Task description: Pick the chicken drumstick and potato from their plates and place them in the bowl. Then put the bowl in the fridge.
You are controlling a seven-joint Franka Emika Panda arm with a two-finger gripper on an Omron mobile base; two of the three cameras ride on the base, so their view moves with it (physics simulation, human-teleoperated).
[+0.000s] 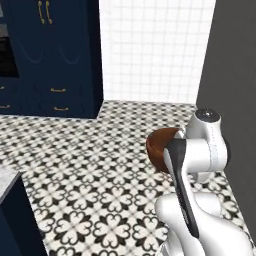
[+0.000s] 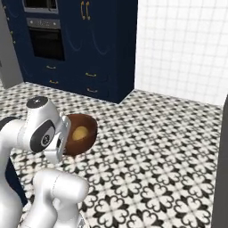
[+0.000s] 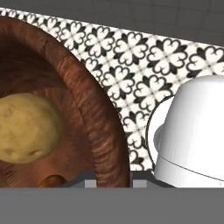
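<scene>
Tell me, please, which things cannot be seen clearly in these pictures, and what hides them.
- Chicken drumstick: hand view, just an orange-brown bit at the bottom edge; the rest is cut off.
- Bowl: left base view, the arm covers most of it, so its contents are hidden.
- Potato: right base view, a small yellow patch, too small for detail.
- Gripper: hand view, just the fingertips at the bowl's rim; the edge cuts them.

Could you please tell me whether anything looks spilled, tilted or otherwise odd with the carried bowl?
Nothing looks spilled. The deep dark reddish-brown wooden bowl is carried tipped on its side above the patterned floor, yet the round yellowish potato sits inside, with an orange-brown bit below it.
</scene>
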